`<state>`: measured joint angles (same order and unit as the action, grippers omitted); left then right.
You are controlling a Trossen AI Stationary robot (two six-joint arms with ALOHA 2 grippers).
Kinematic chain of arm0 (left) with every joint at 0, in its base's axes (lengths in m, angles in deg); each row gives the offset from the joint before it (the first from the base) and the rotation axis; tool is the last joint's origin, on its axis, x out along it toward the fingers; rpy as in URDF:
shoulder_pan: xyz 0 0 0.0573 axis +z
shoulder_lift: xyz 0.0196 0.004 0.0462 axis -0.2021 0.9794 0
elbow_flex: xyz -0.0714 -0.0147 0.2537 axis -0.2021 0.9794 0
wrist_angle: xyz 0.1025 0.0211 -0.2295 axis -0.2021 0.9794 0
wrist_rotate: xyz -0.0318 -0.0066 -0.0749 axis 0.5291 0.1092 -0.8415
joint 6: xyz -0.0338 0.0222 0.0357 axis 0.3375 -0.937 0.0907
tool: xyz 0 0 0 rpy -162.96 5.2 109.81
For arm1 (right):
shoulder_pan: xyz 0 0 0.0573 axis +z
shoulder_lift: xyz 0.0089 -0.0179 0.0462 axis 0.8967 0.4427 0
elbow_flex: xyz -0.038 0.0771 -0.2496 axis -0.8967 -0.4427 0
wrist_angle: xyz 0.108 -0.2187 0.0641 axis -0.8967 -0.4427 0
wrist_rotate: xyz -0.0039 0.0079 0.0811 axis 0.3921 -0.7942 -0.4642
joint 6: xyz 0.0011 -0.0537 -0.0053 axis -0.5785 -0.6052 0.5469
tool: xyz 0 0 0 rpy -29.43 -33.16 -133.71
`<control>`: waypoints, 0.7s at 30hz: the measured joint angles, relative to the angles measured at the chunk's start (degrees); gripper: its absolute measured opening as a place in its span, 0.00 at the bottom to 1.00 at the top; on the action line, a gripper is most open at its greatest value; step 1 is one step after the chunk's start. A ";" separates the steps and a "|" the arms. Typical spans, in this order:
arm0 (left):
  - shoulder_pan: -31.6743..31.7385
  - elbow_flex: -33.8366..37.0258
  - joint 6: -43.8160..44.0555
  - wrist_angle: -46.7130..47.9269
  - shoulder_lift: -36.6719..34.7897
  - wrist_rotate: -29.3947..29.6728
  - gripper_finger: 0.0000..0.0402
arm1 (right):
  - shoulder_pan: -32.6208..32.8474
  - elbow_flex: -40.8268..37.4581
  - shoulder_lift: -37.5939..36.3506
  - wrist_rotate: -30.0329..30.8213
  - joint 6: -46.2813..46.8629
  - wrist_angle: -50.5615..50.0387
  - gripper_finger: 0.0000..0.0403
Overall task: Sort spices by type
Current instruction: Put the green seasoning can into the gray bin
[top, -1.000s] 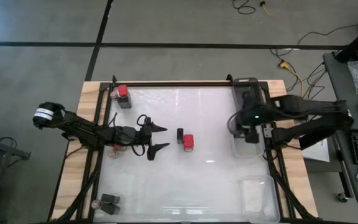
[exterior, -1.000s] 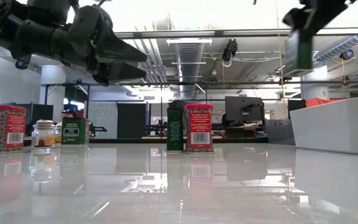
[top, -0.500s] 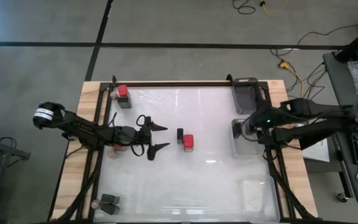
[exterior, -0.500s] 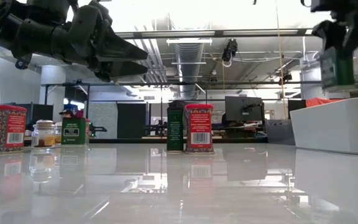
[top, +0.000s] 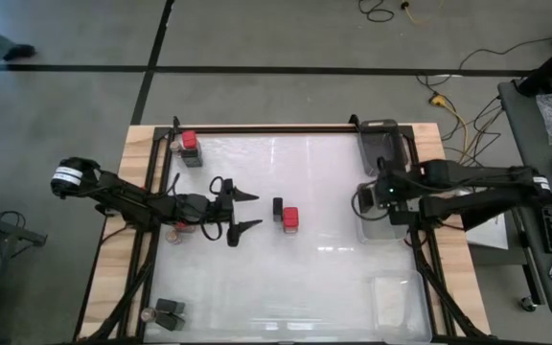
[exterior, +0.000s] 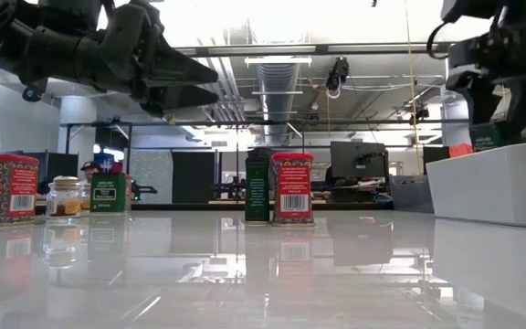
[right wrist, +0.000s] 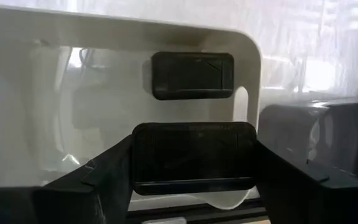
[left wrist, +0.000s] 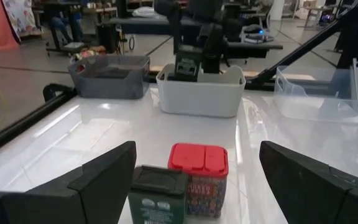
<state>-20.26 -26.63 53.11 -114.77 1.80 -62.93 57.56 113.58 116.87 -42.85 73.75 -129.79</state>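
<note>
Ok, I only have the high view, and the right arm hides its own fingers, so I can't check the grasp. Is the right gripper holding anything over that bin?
Observer: Yes. The right wrist view shows the right gripper shut on a dark-lidded tin, held over the white bin.
Operator: Is the bin empty under it?
Observer: No. A second dark tin already sits inside it.
Operator: And how high is the left gripper?
Observer: In the low view the left gripper is open and hangs well above the tops of the red-lidded tin and the dark tin beside it.
</note>
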 joint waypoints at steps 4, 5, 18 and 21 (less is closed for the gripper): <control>0.00 0.00 -1.59 -1.65 0.02 0.00 0.81 | -2.64 -1.96 0.37 -1.40 -2.58 3.73 0.69; 0.00 0.00 -1.75 -1.81 0.02 0.02 0.81 | -3.26 -2.31 0.78 -1.96 -3.11 3.80 0.69; 0.17 0.00 -4.63 -3.35 0.04 0.02 0.81 | -8.19 -2.74 6.93 -6.64 -4.55 4.43 0.70; 0.17 0.00 -4.75 -3.86 0.04 0.02 0.81 | -8.25 -2.74 8.05 -6.67 -4.69 4.45 0.69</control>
<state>-20.08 -26.63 48.36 -118.63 1.84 -62.91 49.31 110.85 124.92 -49.52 69.06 -125.34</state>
